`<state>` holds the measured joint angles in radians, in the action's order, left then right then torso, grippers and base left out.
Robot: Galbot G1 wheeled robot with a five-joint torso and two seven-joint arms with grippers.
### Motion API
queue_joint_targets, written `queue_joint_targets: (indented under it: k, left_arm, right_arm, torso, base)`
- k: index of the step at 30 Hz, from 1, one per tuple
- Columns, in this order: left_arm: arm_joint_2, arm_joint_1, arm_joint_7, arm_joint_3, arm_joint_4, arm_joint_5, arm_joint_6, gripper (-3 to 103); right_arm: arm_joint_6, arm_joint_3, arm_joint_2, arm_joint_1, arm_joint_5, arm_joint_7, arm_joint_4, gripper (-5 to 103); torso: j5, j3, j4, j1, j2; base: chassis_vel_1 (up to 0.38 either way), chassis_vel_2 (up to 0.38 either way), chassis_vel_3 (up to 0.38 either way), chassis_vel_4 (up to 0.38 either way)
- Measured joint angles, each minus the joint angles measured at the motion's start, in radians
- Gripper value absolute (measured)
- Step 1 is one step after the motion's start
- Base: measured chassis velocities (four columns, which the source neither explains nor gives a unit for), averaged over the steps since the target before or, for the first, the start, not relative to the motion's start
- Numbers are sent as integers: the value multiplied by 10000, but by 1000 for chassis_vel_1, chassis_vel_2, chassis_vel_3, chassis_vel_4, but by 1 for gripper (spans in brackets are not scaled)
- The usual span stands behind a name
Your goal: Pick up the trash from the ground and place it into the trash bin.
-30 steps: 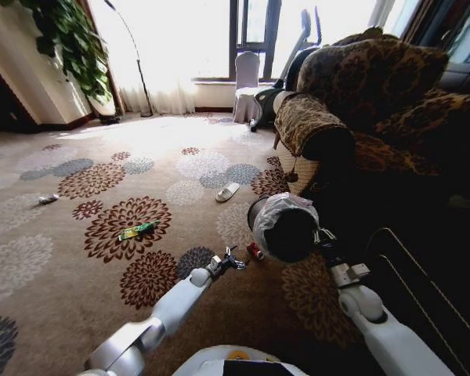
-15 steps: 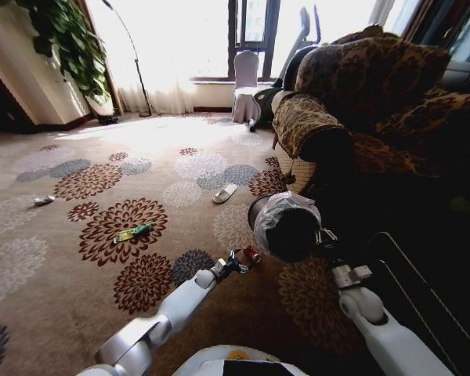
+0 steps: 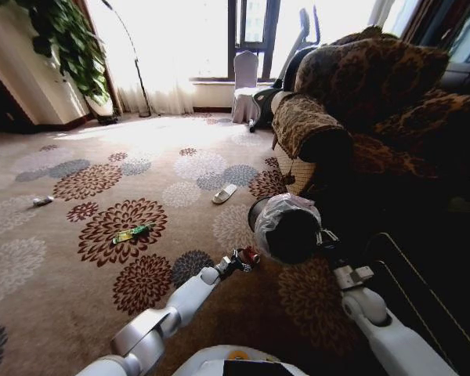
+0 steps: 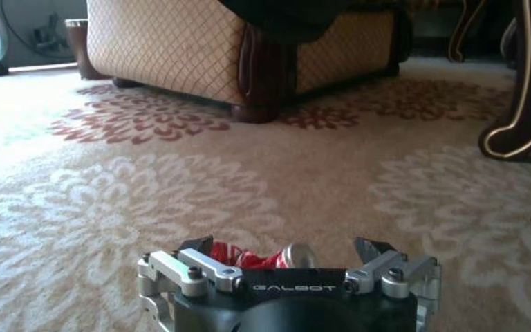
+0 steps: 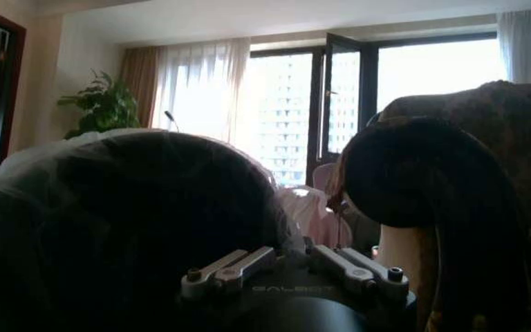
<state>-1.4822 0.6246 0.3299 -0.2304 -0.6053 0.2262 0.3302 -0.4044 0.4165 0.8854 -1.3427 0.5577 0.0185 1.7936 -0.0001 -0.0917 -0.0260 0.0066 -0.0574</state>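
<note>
Your right tool [image 5: 295, 266] holds the trash bin [image 3: 288, 228] by its rim, above the carpet at about 1 o'clock from the robot's base. The bin is a round black bucket with a crinkled clear liner [image 3: 278, 208] bunched over the rim, tipped so its mouth faces you; the inside reads as plain dark and you cannot tell what, if anything, lies in it. In the right wrist view the fingers [image 5: 229, 266] close tight against the liner, with no gap between them.

Your left tool [image 4: 284, 250] is down at the carpet, at about 12 o'clock and just left of the bin, its jaws spread wide. Between them lies a crumpled red-and-silver piece of trash [image 4: 263, 257], shiny and creased, resting on the pile; you cannot tell whether the fingertips touch it.

Farther out, a green wrapper [image 3: 131, 233] lies flat on a dark red flower at 10 o'clock, a pale long scrap [image 3: 225, 193] at 12 o'clock, and a small pale item [image 3: 42, 200] far off at 9 to 10 o'clock.

The patterned carpet [image 3: 78, 266] is open to the left. A leopard-print armchair [image 3: 360, 102] crowds the right side, its dark wooden foot [image 4: 254, 111] ahead of the left tool.
</note>
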Motion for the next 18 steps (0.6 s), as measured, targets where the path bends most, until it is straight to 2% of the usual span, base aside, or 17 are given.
queue_joint_targets:
  k: [6, 10, 11, 13, 14, 17, 18]
  left_arm:
    - [-230, -112, 136, 148, 457, -28, -43, 100]
    - [-528, -175, 310, 434, 863, 59, -409, 100]
    - [-628, -165, 327, 498, 937, 104, -524, 103]
    - [-775, -109, 280, 632, 1023, -94, -772, 95]
    - [-775, -109, 280, 632, 1023, -94, -772, 95]
    - [-835, 5, -55, 782, 1048, -342, -1115, 80]
    - [-835, 5, -55, 782, 1048, -342, -1115, 80]
  right_arm:
    - [-171, 5, 16, -133, -28, -4, -11, 0]
    - [-342, 70, 7, -210, -22, -5, 1, 0]
    - [-365, 117, -5, -258, -17, -5, 6, 0]
    - [-370, 184, -25, -350, -13, -2, 32, 0]
    - [-370, 184, -25, -350, -13, -2, 32, 0]
    - [-384, 294, -61, -435, 23, -3, 53, 0]
    - [-384, 294, -61, -435, 23, -3, 53, 0]
  torso:
    - [7, -3, 4, 6, 1]
    - [3, -3, 3, 6, 1]
    - [1, -2, 1, 4, 1]
    - [-2, 0, 3, -1, 0]
    - [-2, 0, 3, -1, 0]
    - [0, 0, 3, -1, 0]
    - [0, 0, 3, -1, 0]
  base:
    - [-177, 16, 160, -38]
    - [-66, 7, 32, -26]
    - [0, 0, 0, 0]
    - [0, 0, 0, 0]
    - [0, 0, 0, 0]
    - [0, 0, 0, 0]
    - [0, 0, 0, 0]
